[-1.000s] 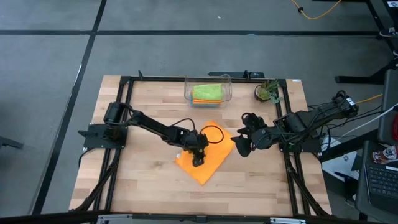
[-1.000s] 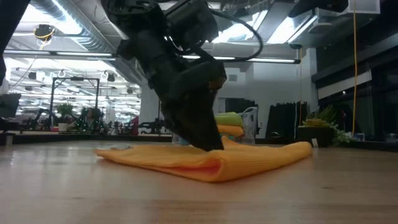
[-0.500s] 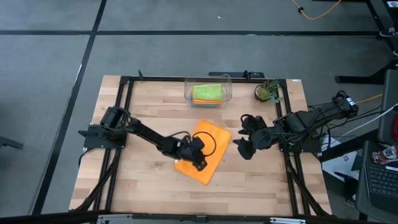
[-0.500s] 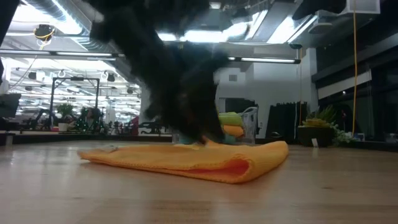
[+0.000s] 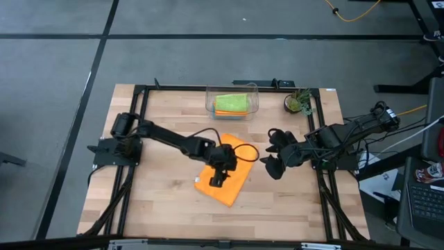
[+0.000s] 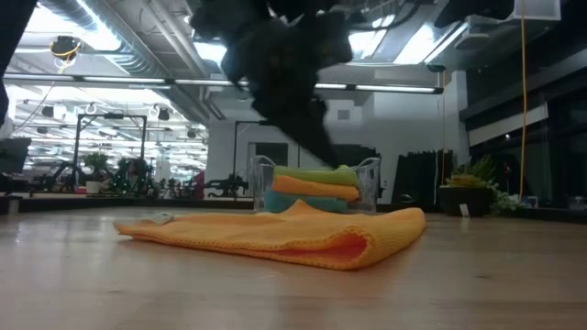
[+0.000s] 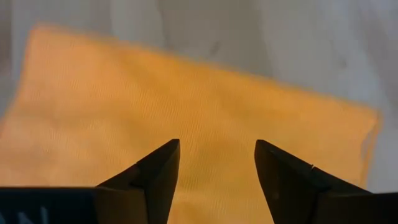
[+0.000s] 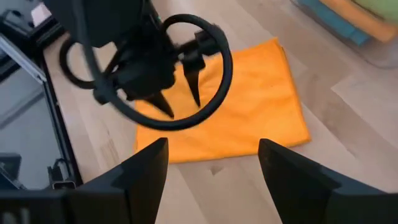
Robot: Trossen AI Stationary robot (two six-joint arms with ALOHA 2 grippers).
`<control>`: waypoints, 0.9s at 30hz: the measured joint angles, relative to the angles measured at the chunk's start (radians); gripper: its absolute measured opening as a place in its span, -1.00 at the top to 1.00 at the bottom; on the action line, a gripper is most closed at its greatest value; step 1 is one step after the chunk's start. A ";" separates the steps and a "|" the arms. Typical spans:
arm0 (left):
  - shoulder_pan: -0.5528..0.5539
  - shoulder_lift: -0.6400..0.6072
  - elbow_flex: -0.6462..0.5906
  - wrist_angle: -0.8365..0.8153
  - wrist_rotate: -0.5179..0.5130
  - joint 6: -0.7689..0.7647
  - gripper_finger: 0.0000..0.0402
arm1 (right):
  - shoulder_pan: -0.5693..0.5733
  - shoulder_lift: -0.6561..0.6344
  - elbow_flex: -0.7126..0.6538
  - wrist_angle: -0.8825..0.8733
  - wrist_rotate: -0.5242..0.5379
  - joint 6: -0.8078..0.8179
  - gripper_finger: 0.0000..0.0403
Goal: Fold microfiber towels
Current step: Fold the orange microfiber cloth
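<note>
Nearest the table's front edge lies an orange towel (image 5: 226, 180), folded into a flat oblong and set at a slant on the wooden table (image 5: 159, 201); seen from table height, the same towel (image 6: 284, 237) rests flat on the boards with its thick folded edge toward the right. Directly above it hangs the left gripper (image 5: 217, 179), its arm reaching in from the table's left side. Its two dark fingers (image 7: 155, 174) stand spread apart with only orange cloth visible between them — nothing is pinched, and the table-height view shows the gripper lifted clear of the cloth. Just beside the towel's right side waits the right gripper (image 5: 272, 165), its arm entering from the table's right edge. Its fingers (image 8: 143, 171) are likewise spread, holding nothing, and point toward the towel (image 8: 249, 118) and the left gripper (image 8: 177, 96) over it. Farther back, near the table's far edge, stands a clear plastic bin (image 5: 232, 101). Inside it sits a stack of folded towels — a green one (image 6: 316, 175) on top, an orange one (image 6: 316, 188) under it, and a teal one (image 6: 293, 203) at the bottom. To the right of the bin, in the far right corner, stands a small potted plant (image 5: 299, 102).
</note>
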 joint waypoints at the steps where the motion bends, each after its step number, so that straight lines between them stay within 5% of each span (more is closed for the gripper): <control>1: 0.011 0.006 0.005 0.019 0.029 0.029 -0.02 | 0.000 0.000 0.000 0.002 0.000 0.016 -0.25; 17: 0.072 0.142 0.011 -0.057 0.068 0.209 -0.36 | 0.000 -0.001 0.000 0.036 0.090 0.121 -0.25; 27: 0.052 0.177 0.017 -0.045 -0.041 -0.408 -0.36 | 0.000 -0.001 0.000 0.036 0.089 0.169 -0.25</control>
